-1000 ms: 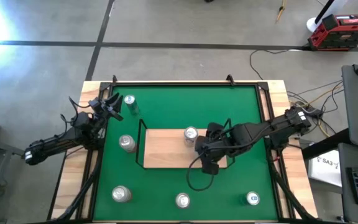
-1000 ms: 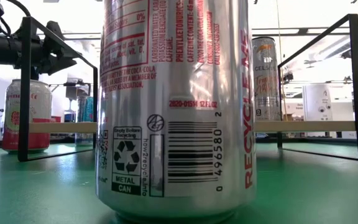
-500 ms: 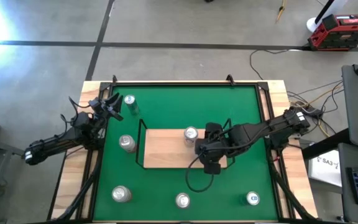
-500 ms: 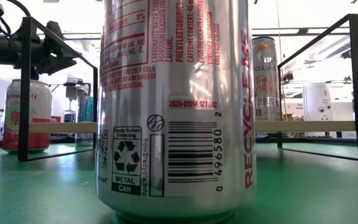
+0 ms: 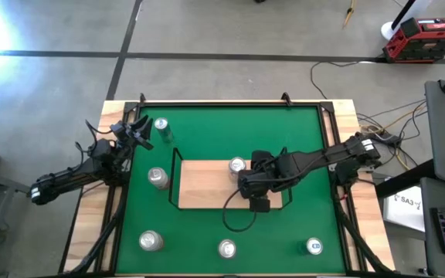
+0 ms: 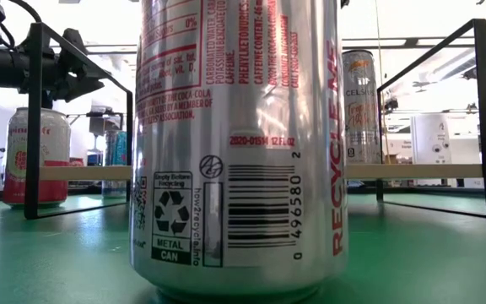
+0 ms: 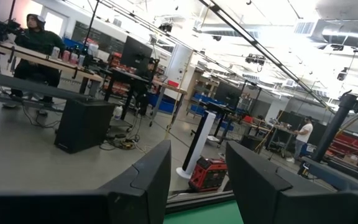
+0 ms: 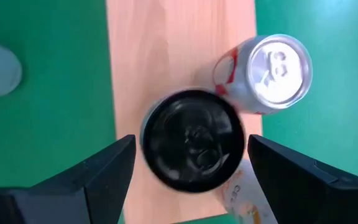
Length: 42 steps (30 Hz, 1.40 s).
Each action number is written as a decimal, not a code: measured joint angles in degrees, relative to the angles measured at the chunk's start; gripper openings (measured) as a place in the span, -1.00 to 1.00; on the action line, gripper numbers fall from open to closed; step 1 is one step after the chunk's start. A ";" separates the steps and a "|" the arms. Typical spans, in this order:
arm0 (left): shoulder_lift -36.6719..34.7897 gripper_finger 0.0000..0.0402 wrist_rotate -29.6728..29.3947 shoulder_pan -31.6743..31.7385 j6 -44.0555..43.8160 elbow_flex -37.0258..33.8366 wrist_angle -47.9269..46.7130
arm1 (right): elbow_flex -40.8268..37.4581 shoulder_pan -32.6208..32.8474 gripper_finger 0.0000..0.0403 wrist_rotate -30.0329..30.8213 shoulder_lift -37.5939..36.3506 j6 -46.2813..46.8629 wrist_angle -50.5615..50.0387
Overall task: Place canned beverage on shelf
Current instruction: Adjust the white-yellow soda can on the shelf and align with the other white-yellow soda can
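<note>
Shelf [image 8: 179, 56] board, black-topped can [image 8: 192, 140] only from right wrist.

On the green table [image 5: 207, 131], the right tool [image 5: 247, 179] hangs over the wooden shelf [image 5: 203, 185] beside an upright can [image 5: 237, 165]. The left tool [image 5: 140, 133] waits near another can [image 5: 161, 126] at the table's far left corner.

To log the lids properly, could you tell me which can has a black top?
The black-topped can stands on the shelf directly under the right hand; the neighbouring can has a silver top.
</note>
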 joint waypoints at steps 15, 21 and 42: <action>0.00 -0.32 0.00 0.00 -0.02 0.00 0.02 | 0.00 -0.65 0.38 -3.55 0.88 1.36 0.18; 0.00 -0.32 0.00 0.00 0.00 0.00 0.02 | 0.09 -0.87 0.32 -4.56 1.18 1.35 0.21; 0.00 -0.32 0.00 0.00 -0.02 0.00 0.02 | 3.89 0.03 0.28 -6.52 1.25 35.33 -6.07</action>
